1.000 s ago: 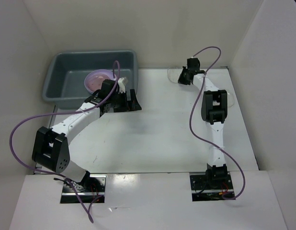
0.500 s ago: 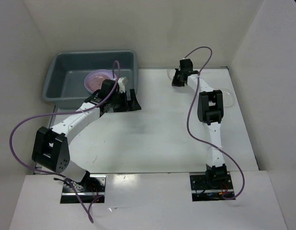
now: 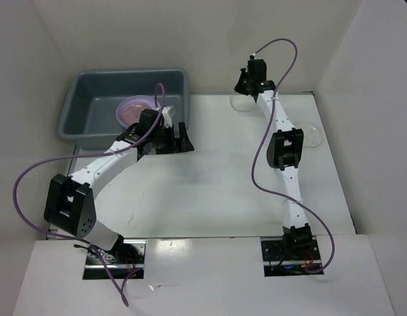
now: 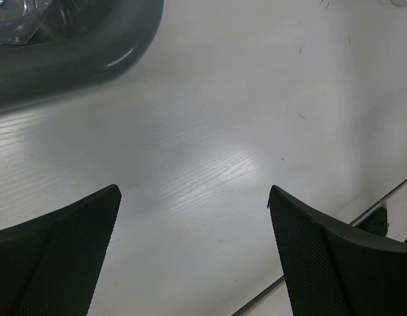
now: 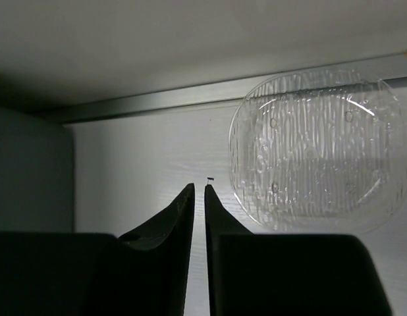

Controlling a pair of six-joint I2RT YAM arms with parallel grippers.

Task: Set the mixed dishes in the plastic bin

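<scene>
The dark gray plastic bin (image 3: pixel 91 122) stands at the back left with a pink plate (image 3: pixel 134 110) in it. My left gripper (image 3: pixel 174 139) hovers beside the bin's near right corner (image 4: pixel 91 46), open wide over bare table (image 4: pixel 193 197). My right gripper (image 3: pixel 246 82) reaches to the back wall. Its fingers (image 5: pixel 199 189) stand only a narrow slit apart, with nothing between them. A clear ribbed dish (image 5: pixel 315 151) lies on the table just right of those fingertips, apart from them; the top view shows this dish (image 3: pixel 236 102) under the wrist.
A second clear dish (image 3: pixel 313 135) rests near the right wall. White walls close in the table at the back and on both sides. Something clear (image 4: pixel 16 13) shows inside the bin in the left wrist view.
The right arm has stretched toward the back wall, carrying its gripper back and a little left. Its fingers have parted from shut to a slit. The left arm has not moved.
</scene>
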